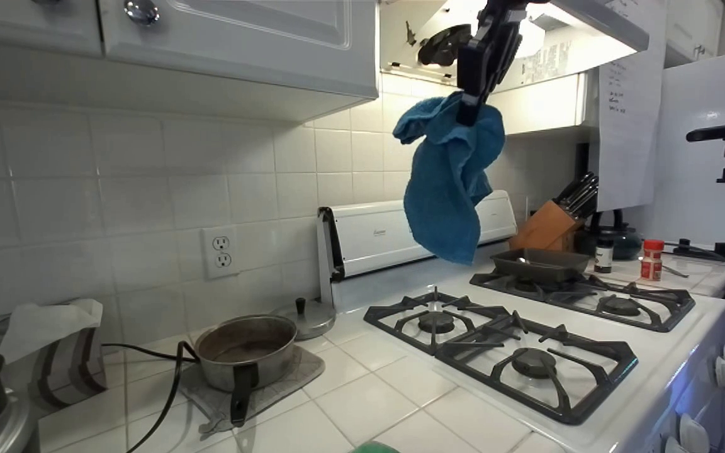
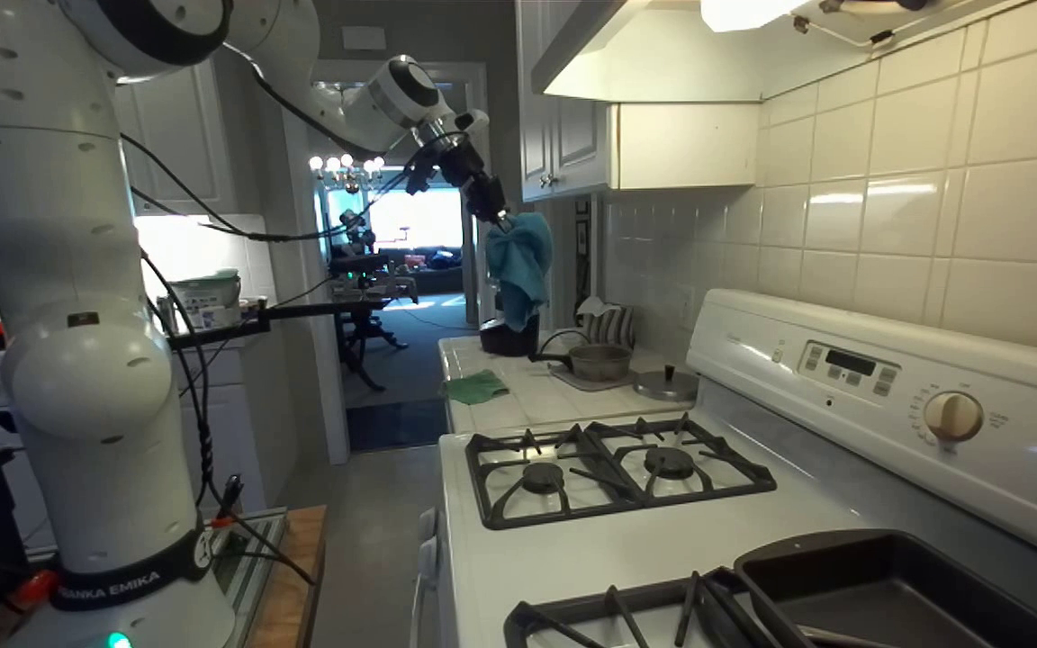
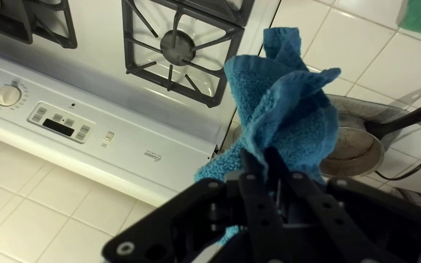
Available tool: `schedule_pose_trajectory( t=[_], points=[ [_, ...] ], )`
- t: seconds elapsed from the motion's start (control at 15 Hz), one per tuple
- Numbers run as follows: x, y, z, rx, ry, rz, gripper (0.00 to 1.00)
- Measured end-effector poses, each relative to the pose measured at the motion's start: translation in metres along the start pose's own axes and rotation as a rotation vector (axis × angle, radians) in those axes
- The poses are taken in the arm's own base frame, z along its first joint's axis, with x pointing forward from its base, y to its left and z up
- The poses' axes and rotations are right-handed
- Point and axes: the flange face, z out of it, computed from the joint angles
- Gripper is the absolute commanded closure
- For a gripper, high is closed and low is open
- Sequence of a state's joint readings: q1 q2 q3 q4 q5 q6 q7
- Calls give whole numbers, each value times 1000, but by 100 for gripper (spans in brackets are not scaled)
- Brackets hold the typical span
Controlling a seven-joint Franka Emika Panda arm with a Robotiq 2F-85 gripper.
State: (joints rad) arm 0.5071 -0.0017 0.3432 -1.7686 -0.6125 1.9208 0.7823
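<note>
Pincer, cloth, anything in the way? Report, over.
Pincer shut on cloth. Cloth bunched, hanging in midair. No obstacle seen against it; pot lower, on mat.

This is a kitchen in a home. In an exterior view, a gas stove [image 2: 635, 544] fills the lower right, below white wall tiles [image 2: 915, 216]; left of centre, a chandelier [image 2: 347, 171] and a dark sofa [image 2: 437, 281] show beyond a door frame [image 2: 336, 405]. In an exterior view, white cupboards [image 1: 243, 38] span the upper left, and a knife block [image 1: 542, 226] stands right of centre.
</note>
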Motion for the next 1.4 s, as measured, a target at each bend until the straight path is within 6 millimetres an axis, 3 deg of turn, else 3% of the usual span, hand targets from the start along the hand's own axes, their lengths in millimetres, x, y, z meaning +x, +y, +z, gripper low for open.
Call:
schedule_pose_trajectory(
  t=[0.67, 1.0, 1.4],
  points=[
    [-17, 18, -66, -164, 125, 47, 97],
    [-24, 32, -85, -268, 157, 92, 97],
    [-31, 65, -102, -383, 141, 212, 97]
  ],
)
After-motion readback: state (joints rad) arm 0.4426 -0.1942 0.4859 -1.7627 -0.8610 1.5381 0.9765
